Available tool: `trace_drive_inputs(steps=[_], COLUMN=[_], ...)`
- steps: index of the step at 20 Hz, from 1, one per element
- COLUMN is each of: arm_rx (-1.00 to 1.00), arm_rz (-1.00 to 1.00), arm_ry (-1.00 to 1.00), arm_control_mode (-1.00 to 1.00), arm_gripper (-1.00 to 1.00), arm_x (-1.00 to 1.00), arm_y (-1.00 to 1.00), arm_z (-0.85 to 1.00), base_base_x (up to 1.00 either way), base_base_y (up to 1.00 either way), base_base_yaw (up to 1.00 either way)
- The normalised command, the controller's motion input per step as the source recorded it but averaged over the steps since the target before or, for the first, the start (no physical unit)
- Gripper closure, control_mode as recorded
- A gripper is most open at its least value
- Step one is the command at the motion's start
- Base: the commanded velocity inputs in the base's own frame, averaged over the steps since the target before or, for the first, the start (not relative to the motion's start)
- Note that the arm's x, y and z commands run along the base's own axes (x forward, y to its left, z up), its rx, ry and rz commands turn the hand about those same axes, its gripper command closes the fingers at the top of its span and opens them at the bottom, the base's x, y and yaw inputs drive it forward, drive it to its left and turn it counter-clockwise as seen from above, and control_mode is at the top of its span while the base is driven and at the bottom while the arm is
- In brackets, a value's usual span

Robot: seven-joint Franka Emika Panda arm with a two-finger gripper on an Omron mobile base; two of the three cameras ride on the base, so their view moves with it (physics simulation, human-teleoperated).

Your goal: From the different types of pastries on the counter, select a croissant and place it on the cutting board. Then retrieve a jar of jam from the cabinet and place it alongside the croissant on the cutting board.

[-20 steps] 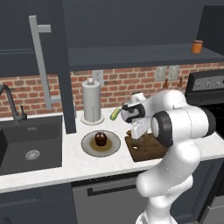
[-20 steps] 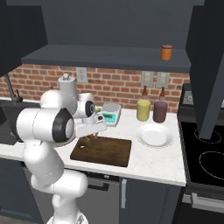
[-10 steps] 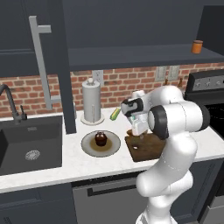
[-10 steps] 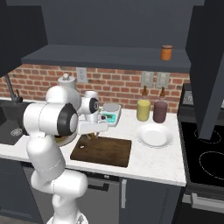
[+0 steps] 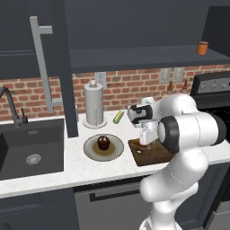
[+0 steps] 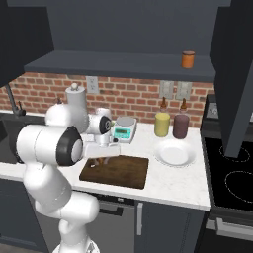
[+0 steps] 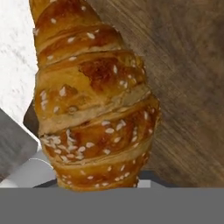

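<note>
Now croissant (image 7: 94,100) clamped in tool (image 5: 147,143), over cutting board (image 6: 129,173)

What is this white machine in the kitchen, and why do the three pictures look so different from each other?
The white machine is a robot arm on a movable base. Two pictures come from cameras on that base, behind the arm to its left and right, so they show one counter from two sides. The third comes from a camera on the hand, looking along the gripper.

On the counter lie a wooden cutting board, a plate with a dark pastry, a paper towel holder, a kitchen scale, an empty white plate and two bottles.

The gripper is shut on a seeded croissant, held above the cutting board's left end. A jar stands on the shelf above.
</note>
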Motion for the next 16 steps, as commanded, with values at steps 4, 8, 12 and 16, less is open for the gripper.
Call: trace_drive_inputs(steps=[4, 8, 12, 16], arm_rx=[0.0, -0.04, -0.01, 0.0], arm_rz=[0.0, 0.0, 0.0, 0.0], arm_ry=[0.02, 0.0, 0.0, 0.0], arm_control_mode=[-1.0, -1.0, -1.0, -1.0], arm_gripper=[1.0, 1.0, 1.0, 1.0], arm_x=[-0.28, 0.18, 0.38, 0.03], arm_y=[0.0, 0.0, 0.0, 0.04], arm_z=[-0.25, -0.43, -0.45, -0.42], base_base_x=[0.0, 0.0, 0.0, 0.0], base_base_y=[0.0, 0.0, 0.0, 0.0], base_base_yaw=[0.0, 0.0, 0.0, 0.0])
